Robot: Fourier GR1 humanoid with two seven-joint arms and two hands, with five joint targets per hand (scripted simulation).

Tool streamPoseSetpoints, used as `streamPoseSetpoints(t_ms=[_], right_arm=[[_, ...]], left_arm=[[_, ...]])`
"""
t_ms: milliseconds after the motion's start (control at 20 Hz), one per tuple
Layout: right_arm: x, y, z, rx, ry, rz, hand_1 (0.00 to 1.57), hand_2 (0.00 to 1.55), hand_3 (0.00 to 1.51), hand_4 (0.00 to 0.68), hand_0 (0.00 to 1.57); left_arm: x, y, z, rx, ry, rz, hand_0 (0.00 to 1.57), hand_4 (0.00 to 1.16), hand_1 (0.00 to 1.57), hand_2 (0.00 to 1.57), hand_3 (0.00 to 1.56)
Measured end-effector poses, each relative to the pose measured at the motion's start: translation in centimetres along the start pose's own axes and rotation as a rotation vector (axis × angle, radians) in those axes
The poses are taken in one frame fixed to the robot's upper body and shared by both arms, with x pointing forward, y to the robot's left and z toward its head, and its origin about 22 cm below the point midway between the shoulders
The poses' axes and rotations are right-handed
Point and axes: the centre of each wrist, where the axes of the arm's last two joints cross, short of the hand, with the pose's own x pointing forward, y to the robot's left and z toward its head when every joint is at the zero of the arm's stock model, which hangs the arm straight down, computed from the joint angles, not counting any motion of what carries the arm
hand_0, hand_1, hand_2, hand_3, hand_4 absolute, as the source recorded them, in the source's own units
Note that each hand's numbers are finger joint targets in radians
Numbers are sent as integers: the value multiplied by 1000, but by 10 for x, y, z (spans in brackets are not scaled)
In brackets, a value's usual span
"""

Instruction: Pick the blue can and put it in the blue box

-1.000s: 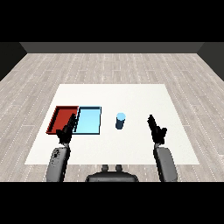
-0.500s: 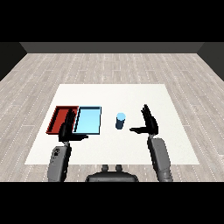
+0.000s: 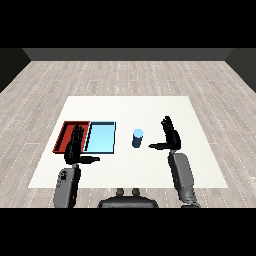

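Note:
A small blue can [image 3: 137, 138] stands upright on the white table [image 3: 150, 110], just right of the light blue tray [image 3: 100, 137]. My right hand [image 3: 170, 135] is a short way to the can's right, open, fingers straight up and thumb pointing toward the can, not touching it. My left hand [image 3: 75, 146] hovers over the near edge where the red tray [image 3: 73, 136] and the light blue tray meet, open with its thumb stretched to the right. Both trays hold nothing.
The two trays lie side by side at the table's left. The table's near edge runs just below both forearms.
My right hand has moved left toward the can and turned its palm to face it. The left hand has turned too, its thumb now out to the right.

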Motion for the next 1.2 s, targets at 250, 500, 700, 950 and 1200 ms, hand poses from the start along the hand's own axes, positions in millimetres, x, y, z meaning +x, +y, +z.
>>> streamPoseSetpoints(t_ms=[250,500,700,950,1200], right_arm=[[-3,6,-2,9,0,-14,0,0,0,0,0],[-7,20,-8,19,-2,-46,0,0,0,0,0],[-6,30,-13,19,9,-73,0,0,0,0,0],[-18,38,-9,6,29,-116,0,0,0,0,0],[-33,47,-17,-12,56,-156,0,0,0,0,0]], left_arm=[[-5,1,3,8,-16,7,0,0,0,0,0],[0,8,3,14,-19,6,0,0,0,0,0],[-2,7,4,9,-21,19,0,0,0,0,0],[4,8,5,15,-27,21,0,0,0,0,0],[2,7,-1,25,-25,22,0,0,0,0,0]])
